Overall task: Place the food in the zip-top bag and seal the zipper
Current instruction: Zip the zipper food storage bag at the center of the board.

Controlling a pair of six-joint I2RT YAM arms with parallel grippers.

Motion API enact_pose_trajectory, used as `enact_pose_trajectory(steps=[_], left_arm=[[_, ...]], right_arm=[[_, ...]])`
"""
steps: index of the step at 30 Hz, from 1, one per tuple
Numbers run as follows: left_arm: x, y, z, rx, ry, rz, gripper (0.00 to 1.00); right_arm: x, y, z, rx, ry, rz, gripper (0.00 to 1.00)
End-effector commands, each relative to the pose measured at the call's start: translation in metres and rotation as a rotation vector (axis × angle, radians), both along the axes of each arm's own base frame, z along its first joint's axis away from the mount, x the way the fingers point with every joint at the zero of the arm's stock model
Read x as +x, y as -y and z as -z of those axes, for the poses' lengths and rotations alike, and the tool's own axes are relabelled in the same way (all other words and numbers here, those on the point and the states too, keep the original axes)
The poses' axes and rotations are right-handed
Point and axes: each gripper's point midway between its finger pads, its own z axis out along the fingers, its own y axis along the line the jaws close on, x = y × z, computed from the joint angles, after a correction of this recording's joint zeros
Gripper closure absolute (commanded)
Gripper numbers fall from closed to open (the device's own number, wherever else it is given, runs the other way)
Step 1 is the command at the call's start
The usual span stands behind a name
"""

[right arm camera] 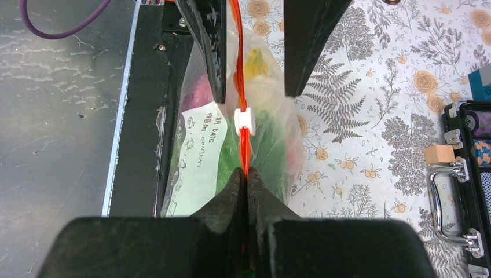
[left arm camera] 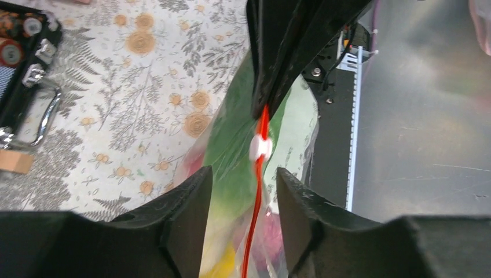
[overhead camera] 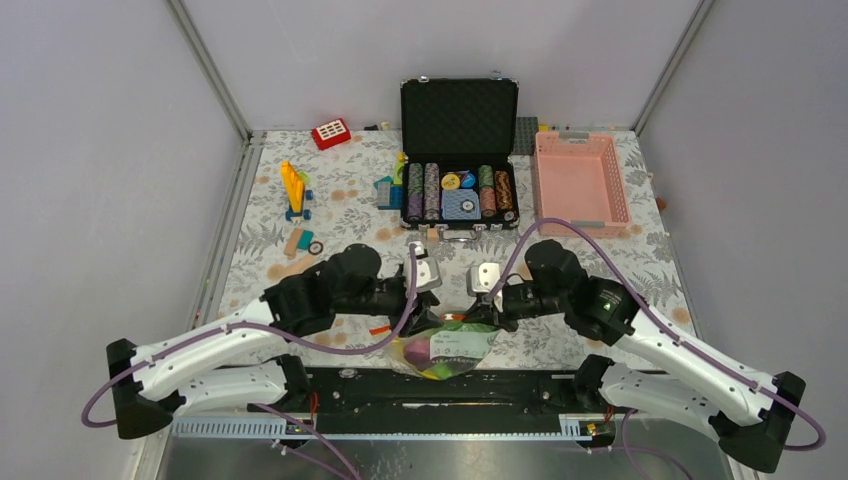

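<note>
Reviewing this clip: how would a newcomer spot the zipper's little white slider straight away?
At the near edge of the table both arms meet over the clear zip-top bag of toy food. Along its mouth runs the orange-red zipper, pinched by the right gripper. The slider is the small clip on that strip, between it and the open left gripper, the only white piece there.

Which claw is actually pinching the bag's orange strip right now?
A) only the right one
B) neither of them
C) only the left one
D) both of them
A: the right gripper has its fingers pressed together on the orange strip of the bag, while the left gripper has its fingers apart, one on each side of the strip, with a gap showing.
</note>
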Motion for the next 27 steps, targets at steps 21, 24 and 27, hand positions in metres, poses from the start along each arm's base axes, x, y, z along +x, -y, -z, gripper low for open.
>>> enact_pose_trajectory(steps=[21, 24, 27], left_arm=[[-0.006, 0.003, -0.008, -0.049, 0.000, 0.032, 1.00], [-0.006, 0.004, -0.009, -0.050, -0.001, 0.037, 1.00], [-0.006, 0.006, -0.010, -0.049, -0.002, 0.039, 1.00]], right_arm=[[-0.003, -0.009, -0.018, 0.044, 0.000, -0.038, 0.55], [-0.004, -0.016, -0.024, 0.073, 0.000, -0.074, 0.50], [-0.003, -0.022, -0.030, 0.099, 0.002, -0.085, 0.48]])
